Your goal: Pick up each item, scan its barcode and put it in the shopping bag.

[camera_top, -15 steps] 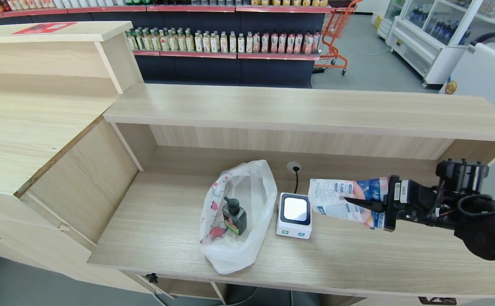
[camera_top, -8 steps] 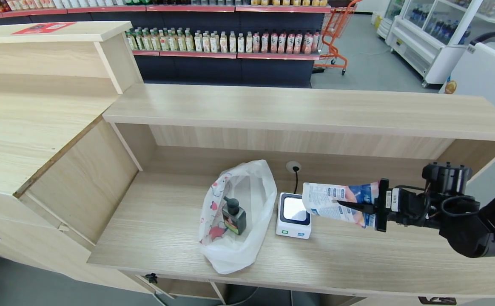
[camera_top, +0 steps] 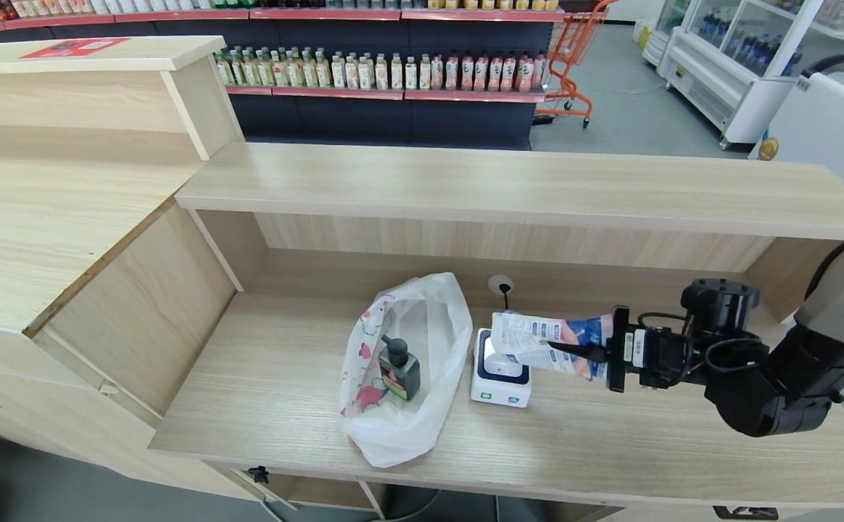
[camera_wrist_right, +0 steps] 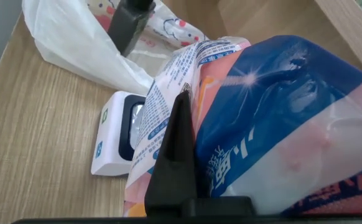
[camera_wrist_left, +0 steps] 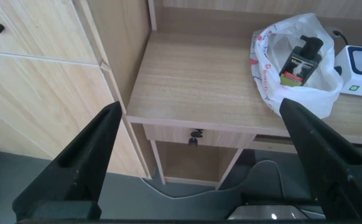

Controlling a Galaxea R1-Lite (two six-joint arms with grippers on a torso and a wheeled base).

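The right gripper (camera_top: 576,349) is pinching a soft printed pouch (camera_top: 531,335) by its blue end, with one dark finger (camera_wrist_right: 178,149) lying across the pouch's face. The pouch sticks out sideways from the jaws. Its free white end hangs above the scanner (camera_top: 500,383) and covers part of the scanner's window.

The first risk, I judge, is a failed read. The film is creased and glossy, and the barcode may be turned away from the window or sit under that finger (I cannot tell where the code is printed).

The second risk is sag. Held at one end only, the limp pouch may droop onto the small scanner and nudge it toward the shopping bag (camera_top: 433,319), or slide in the grip.

Further out, the bag lies just beside the scanner with a pump bottle (camera_top: 399,370) already in it. Its floppy rim could fold shut under the pouch, or a release made too soon would drop the pouch on the counter (camera_top: 610,449).

The left gripper (camera_wrist_left: 199,106), its fingers spread wide, hangs off the counter's corner well apart from the bag, so nothing is holding the bag's mouth open.
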